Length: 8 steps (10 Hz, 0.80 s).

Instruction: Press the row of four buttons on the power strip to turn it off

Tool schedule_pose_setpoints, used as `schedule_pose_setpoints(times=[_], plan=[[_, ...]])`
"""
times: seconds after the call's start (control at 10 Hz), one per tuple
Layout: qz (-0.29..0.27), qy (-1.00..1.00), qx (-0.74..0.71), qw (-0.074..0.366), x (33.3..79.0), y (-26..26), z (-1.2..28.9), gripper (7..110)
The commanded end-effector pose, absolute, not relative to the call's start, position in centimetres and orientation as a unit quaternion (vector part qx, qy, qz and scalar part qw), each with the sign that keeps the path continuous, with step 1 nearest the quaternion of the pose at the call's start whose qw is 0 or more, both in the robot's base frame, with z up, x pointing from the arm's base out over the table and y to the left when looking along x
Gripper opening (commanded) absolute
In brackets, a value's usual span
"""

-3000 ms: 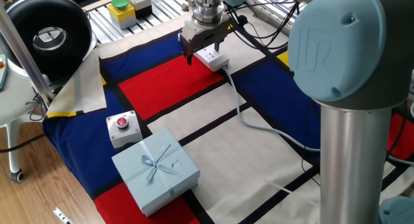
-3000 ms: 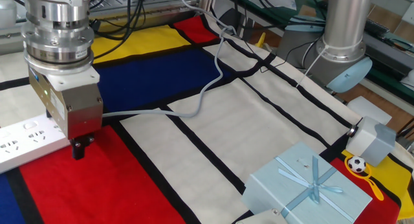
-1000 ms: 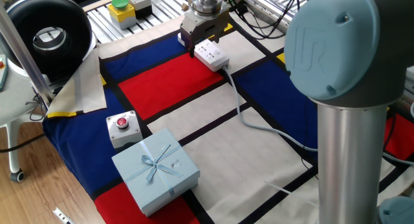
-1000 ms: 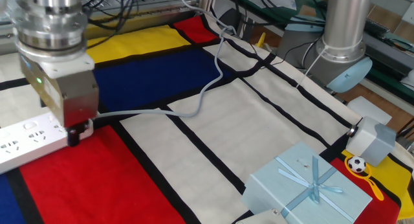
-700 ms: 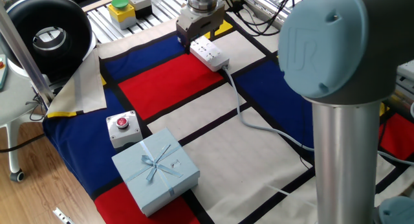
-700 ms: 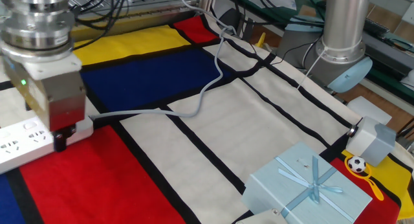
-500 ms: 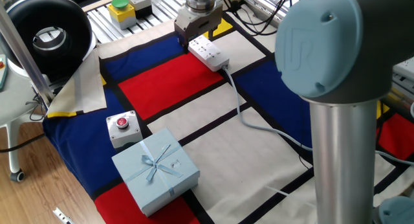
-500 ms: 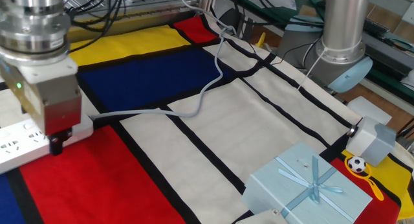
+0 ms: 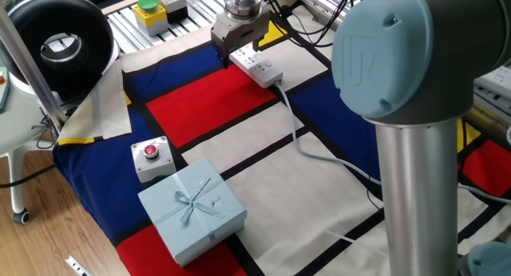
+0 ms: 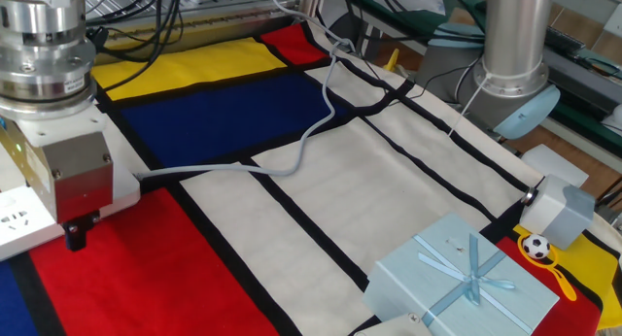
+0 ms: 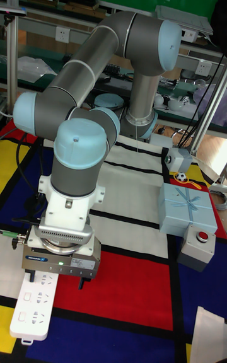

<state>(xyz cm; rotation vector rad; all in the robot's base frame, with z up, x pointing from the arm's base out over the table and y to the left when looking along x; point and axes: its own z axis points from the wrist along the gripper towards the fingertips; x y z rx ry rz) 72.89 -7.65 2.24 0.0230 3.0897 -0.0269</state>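
Observation:
The white power strip (image 9: 259, 68) lies on the checked cloth at the back, and its pale grey cord (image 9: 296, 136) runs toward the front right. My gripper (image 9: 227, 57) hangs over the strip's far end. In the other fixed view the gripper (image 10: 75, 239) covers the middle of the power strip (image 10: 16, 225), and only one of its dark fingertips shows, at the strip's near edge, over the red patch. The tall fixed view shows the gripper (image 11: 82, 285) over the power strip (image 11: 34, 305). Some of the four buttons show there beside the sockets; the rest are hidden under the gripper.
A red button in a grey housing (image 9: 150, 153) and a light blue gift box (image 9: 192, 208) sit at the front left. A green button on a yellow housing (image 9: 148, 9) and a black round device (image 9: 59, 44) stand at the back left. The arm's thick column (image 9: 419, 164) fills the right.
The gripper has slid along the power strip away from its cord end, leftward in the other fixed view. The strip, cord and boxes have not moved.

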Motion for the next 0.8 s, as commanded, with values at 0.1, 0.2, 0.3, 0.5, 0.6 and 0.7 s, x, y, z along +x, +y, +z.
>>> schedule_pose_setpoints(times=[0.1, 0.2, 0.3, 0.5, 0.6, 0.7], plan=[[0.001, 1.000, 0.012, 0.026, 72.93, -7.51, 1.75, 22], [0.001, 1.000, 0.013, 0.028, 73.06, -7.50, 1.49, 22], [0.001, 1.000, 0.013, 0.028, 73.11, -7.51, 1.37, 22], [0.001, 1.000, 0.014, 0.023, 72.73, -7.53, 1.56, 22], [0.002, 1.000, 0.016, 0.023, 72.48, -7.45, 1.39, 22], [0.002, 1.000, 0.016, 0.024, 72.37, -7.38, 1.11, 22]])
